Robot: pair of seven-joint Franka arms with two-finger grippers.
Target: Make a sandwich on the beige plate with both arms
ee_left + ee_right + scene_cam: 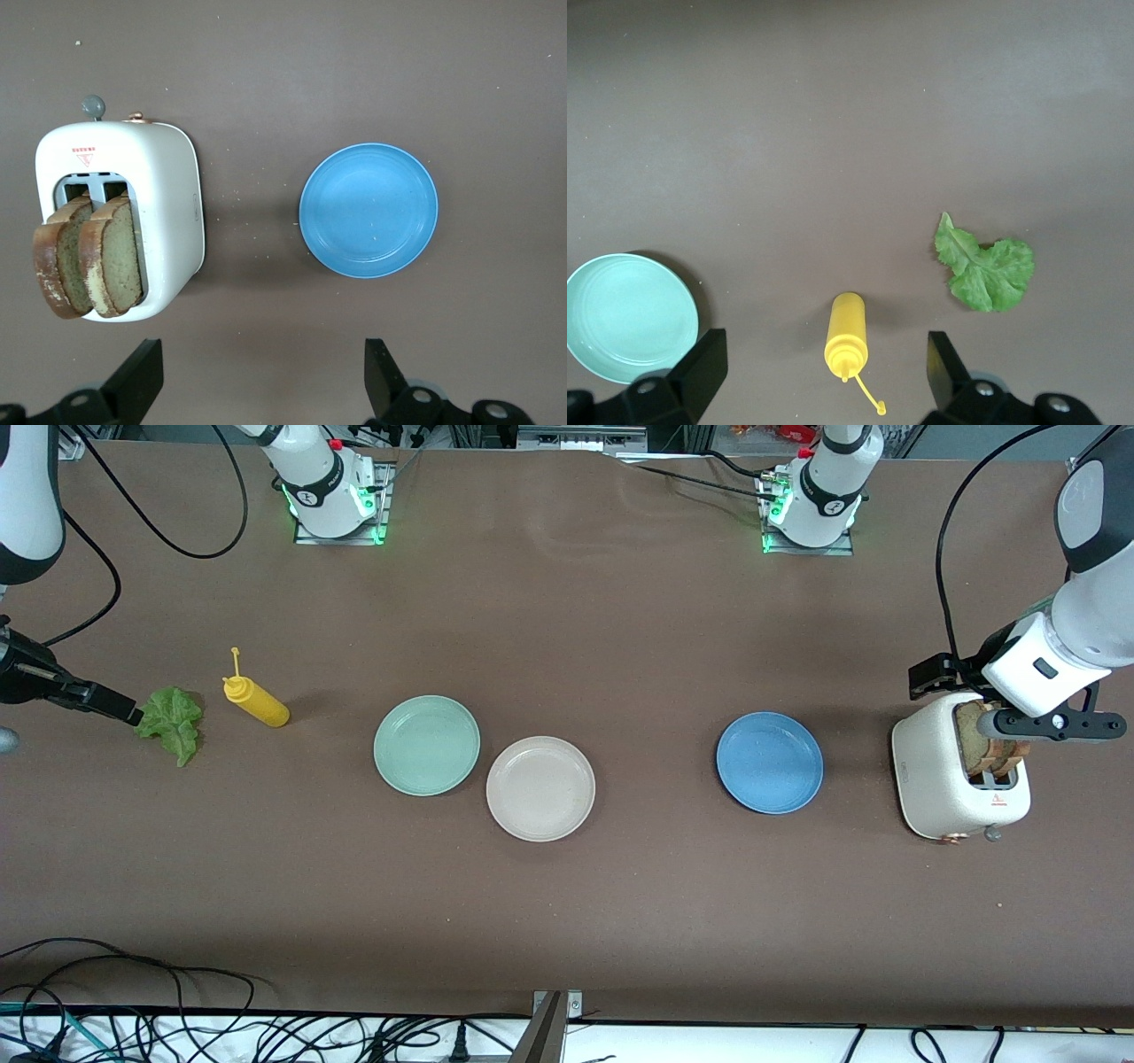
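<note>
Both grippers (left (257,381), right (819,381)) spread wide, empty; beige plate (540,788) bare.

Three plates lay on the desk (567,921): one mint-green plate (426,745), one beige plate (540,788) close to it at about its four o'clock, and one blue plate (769,763) well apart at the beige plate's three o'clock. There was one white toaster (948,788), and two bread slices (89,257) stood in its slots. One lettuce leaf (174,722) and one yellow squeeze bottle (255,701) lay near each other. Two arms were present, each with one end effector; the left end effector (261,381) appeared plainly, while the right end effector (111,704) seemed, in the front view, only partly visible.
</note>
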